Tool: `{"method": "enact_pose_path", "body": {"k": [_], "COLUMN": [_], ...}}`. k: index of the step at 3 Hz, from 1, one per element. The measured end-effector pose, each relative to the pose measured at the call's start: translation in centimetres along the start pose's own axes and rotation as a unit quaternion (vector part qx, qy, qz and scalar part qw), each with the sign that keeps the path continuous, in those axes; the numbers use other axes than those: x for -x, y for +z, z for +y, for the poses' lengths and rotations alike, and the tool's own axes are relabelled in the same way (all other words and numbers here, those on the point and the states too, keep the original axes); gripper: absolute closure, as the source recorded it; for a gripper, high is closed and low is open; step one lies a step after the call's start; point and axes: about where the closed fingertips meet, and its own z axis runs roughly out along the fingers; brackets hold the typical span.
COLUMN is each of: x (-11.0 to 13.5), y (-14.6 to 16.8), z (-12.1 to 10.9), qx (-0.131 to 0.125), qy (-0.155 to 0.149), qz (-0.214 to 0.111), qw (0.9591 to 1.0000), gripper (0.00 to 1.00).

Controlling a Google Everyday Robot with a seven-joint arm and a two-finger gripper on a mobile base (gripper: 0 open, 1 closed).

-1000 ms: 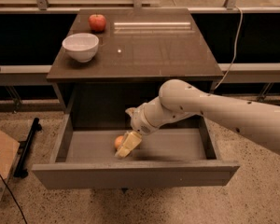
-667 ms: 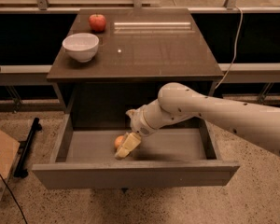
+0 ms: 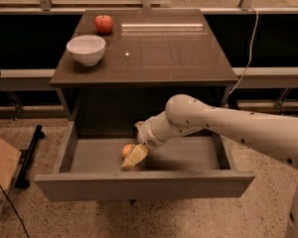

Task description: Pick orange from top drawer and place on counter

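Elbow (image 3: 183, 109) dipped slightly; gripper (image 3: 134, 157) at round orange (image 3: 126, 149) in top drawer (image 3: 144, 185); grip unclear.

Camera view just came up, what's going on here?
The robot's arm reaches into the open top drawer, with the gripper down at the orange. The orange lies in the drawer, not yet on the counter. On the counter stand a white bowl and a red apple.

White arm (image 3: 238, 128) low and outstretched, wrist bent, gripper (image 3: 133, 158) at its end angled steeply downward
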Motion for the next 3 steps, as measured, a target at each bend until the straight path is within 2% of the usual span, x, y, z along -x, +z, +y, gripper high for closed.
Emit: {"method": "enact_pose_path", "body": {"k": [1,3], "x": [-0.66,-1.49], "y": [0.42,0.35], "z": [0.07,0.52], "qx": [-0.009,-0.026], "qy": [0.016,0.033], "qz": [0.004,0.011], "qw": [0.9998,0.9991], "gripper": [0.15,0.63]}}
